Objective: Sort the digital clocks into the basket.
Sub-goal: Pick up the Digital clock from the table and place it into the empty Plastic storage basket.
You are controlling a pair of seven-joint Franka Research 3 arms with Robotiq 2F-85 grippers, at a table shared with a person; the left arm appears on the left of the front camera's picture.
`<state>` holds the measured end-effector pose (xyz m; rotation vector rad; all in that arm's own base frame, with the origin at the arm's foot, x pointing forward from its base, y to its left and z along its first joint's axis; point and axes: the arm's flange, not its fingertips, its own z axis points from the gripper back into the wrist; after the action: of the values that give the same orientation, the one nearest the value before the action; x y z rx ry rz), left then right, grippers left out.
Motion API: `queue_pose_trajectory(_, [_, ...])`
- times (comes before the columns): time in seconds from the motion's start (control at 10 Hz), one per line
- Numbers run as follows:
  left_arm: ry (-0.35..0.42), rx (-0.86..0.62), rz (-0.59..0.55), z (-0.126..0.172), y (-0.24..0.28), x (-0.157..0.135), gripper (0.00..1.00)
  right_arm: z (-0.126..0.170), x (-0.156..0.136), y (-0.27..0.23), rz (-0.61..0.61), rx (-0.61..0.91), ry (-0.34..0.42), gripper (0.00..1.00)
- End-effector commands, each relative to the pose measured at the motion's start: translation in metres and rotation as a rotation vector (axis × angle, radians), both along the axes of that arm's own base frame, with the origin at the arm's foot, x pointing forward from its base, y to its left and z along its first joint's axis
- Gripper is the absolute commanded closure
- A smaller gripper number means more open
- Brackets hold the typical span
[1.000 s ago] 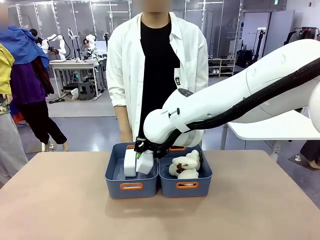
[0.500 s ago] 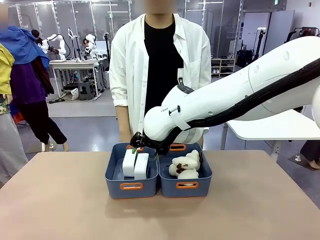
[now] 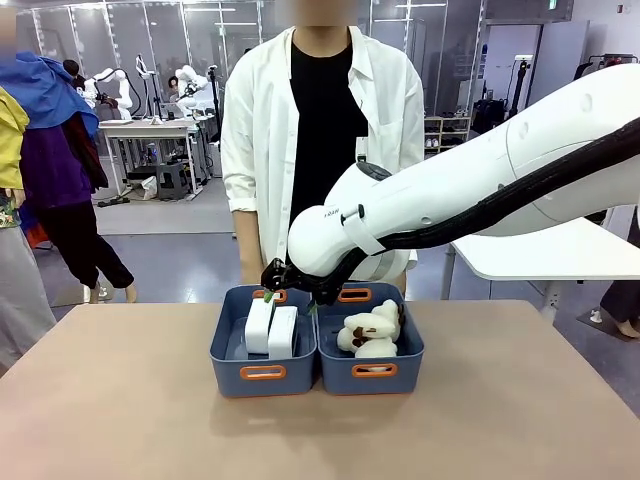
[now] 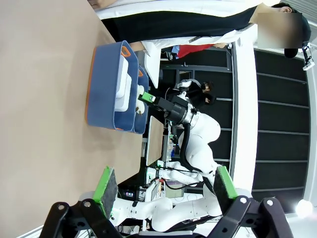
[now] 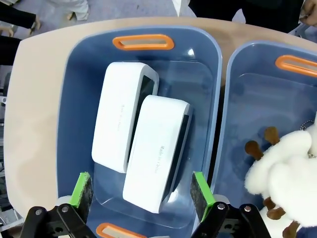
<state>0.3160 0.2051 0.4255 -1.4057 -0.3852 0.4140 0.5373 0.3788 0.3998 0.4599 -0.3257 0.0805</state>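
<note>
Judging from looks alone: 2 digital clocks, first clock (image 5: 120, 121) and second clock (image 5: 156, 151), both smooth white plastic blocks with rounded corners, so probably light, stiff and a bit slippery against pads. Best taken across the 2 long flat faces, near the middle, away from the darker screen side, which may scratch or crack under a hard pinch. Rounded corners offer poor purchase; avoid them.

Lying side by side, touching, on edge inside the left basket (image 5: 69, 99), at center-left of the right wrist frame and lower center of the front frame (image 3: 271, 331). Seemingly done with sorting, since both sit within the walls.

Hovering just above that basket: right gripper (image 5: 141, 191), jaws spread wide, green pads (image 5: 82, 189) flanking the second clock without touching, holding nothing. Seen in the front frame at center (image 3: 288, 287), just above the clocks.

Parked low over bare table (image 4: 44, 74): left gripper (image 4: 166, 188), at the bottom of the left wrist frame, jaws likewise wide apart and empty.

Counted: 2 clocks, 2 slate-blue baskets with orange handle slots, the second basket (image 5: 252, 99) at right holding fluffy cream-and-brown plush toys (image 3: 370, 332), number hard to tell, at least 2. 1 person in a white coat (image 3: 320, 120) standing at upper center of the front frame.
</note>
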Motion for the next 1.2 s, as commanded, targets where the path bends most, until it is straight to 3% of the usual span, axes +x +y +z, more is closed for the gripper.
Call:
queue_pose_trajectory(0.0, [-0.009, -0.011, -0.002, 0.004, 0.000, -0.004, 0.00, -0.002, 0.001, 0.002, -0.005, 0.004, 0.000, 0.00])
queue_pose_trajectory(1.0, [-0.009, -0.011, -0.002, 0.004, 0.000, -0.004, 0.00, -0.004, 0.001, 0.000, 0.000, -0.001, 0.005, 0.00])
queue_pose_trajectory(1.1, [-0.009, -0.011, -0.002, 0.004, 0.000, -0.004, 0.00, 0.043, -0.005, -0.036, -0.026, 0.041, 0.085, 0.00])
